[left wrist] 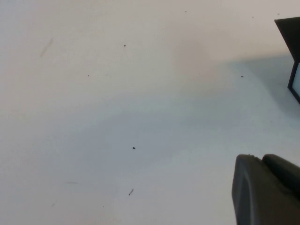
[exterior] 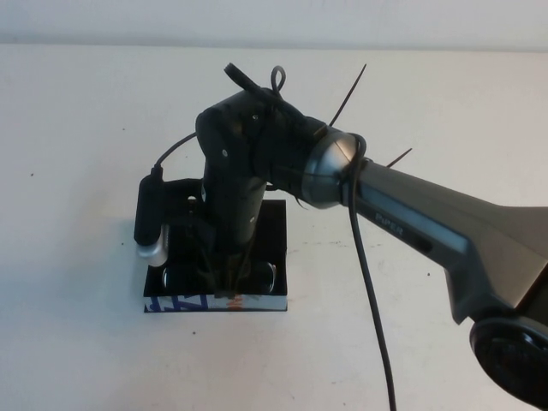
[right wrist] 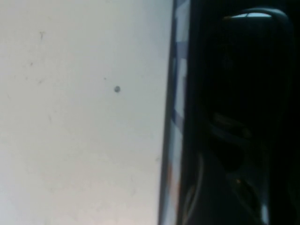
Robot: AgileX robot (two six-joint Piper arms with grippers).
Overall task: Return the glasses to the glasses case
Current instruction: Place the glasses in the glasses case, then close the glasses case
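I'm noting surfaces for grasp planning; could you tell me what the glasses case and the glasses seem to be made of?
The glasses case looks like rigid matte black board, possibly card or plastic, with a printed blue, white and orange front side. The glasses, lying inside it under the right gripper, look like glossy dark plastic: their lenses catch highlights. The left gripper sits apart, over bare table.

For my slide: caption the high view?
Right hand lowered into the glasses case, glasses inside.
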